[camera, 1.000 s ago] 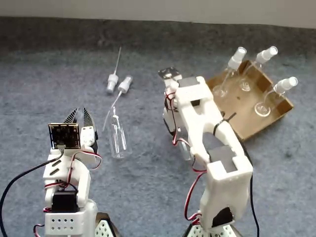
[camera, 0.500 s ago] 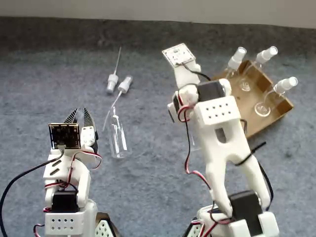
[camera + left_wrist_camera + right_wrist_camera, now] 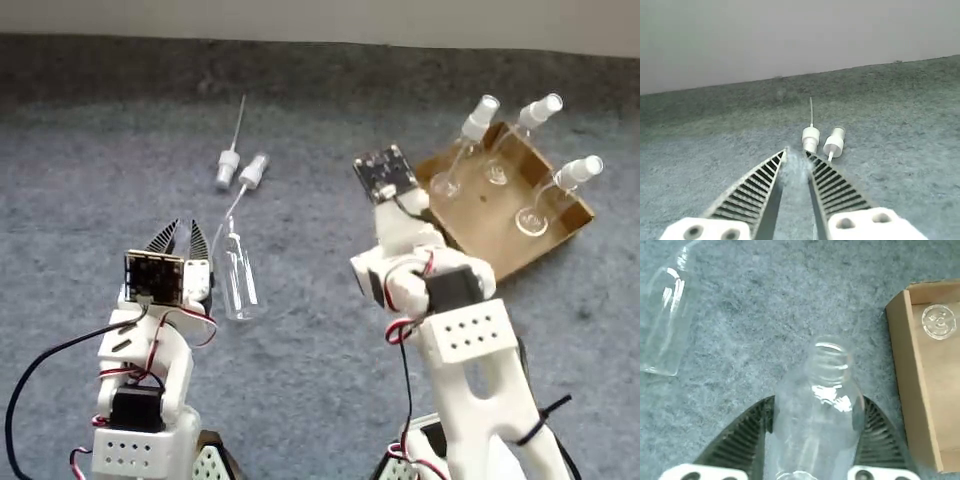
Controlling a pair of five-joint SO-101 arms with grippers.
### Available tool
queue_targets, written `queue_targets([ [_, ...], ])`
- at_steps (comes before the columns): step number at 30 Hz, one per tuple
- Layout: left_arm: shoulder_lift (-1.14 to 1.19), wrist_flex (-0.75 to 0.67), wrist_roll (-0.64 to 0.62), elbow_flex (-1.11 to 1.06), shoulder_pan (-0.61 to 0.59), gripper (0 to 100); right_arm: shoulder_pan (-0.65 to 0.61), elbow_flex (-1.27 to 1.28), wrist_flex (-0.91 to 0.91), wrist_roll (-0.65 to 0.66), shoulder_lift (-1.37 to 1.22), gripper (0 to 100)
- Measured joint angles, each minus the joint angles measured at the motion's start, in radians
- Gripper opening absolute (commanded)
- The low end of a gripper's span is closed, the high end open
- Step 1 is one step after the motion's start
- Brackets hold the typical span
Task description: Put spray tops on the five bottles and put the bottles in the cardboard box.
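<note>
My right gripper (image 3: 817, 401) is shut on a clear bottle (image 3: 826, 385) with an open neck, held over the carpet just beside the cardboard box (image 3: 922, 390). A second clear bottle (image 3: 238, 275) lies on its side by the left arm, also seen as a bottle (image 3: 665, 325) in the right wrist view. My left gripper (image 3: 182, 232) hangs just beside it, narrowly open with nothing in it. Beyond its tips (image 3: 796, 152) lie two loose spray tops (image 3: 810, 136) (image 3: 834, 143). The cardboard box (image 3: 495, 228) holds three bottles with spray tops (image 3: 465, 145).
Grey carpet covers the table. The two loose spray tops (image 3: 228, 165) (image 3: 253, 172) lie in the far middle, their thin tubes sticking out. A pale wall runs along the far edge. The right arm (image 3: 470, 330) stands between the lying bottle and the box.
The right arm has lifted, its wrist still beside the box. The left arm has shifted slightly right, closer to the lying bottle.
</note>
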State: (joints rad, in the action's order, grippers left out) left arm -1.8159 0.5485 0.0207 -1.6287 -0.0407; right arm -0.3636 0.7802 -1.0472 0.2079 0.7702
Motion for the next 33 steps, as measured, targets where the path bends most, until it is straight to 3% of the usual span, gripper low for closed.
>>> queue_targets([
  [8, -0.002, -0.002, 0.112, -0.041, 0.040, 1, 0.000, 0.244, 0.219, -0.012, 0.143, 13.9],
  [12, 0.000, -0.002, 0.112, -0.041, 0.137, 1, -0.002, 0.315, 0.315, -0.101, 0.183, 13.9],
  [16, 0.000, 0.003, 0.130, -0.041, 0.146, 1, 0.025, 0.382, 0.402, -0.160, 0.215, 13.9],
  [26, -0.002, 0.331, 0.250, 0.163, 0.146, 1, 0.064, 0.618, 0.695, -0.204, 0.319, 13.9],
  [33, -0.005, 0.384, 0.288, 0.299, 0.124, 1, 0.064, 0.726, 0.778, -0.206, 0.439, 13.9],
])
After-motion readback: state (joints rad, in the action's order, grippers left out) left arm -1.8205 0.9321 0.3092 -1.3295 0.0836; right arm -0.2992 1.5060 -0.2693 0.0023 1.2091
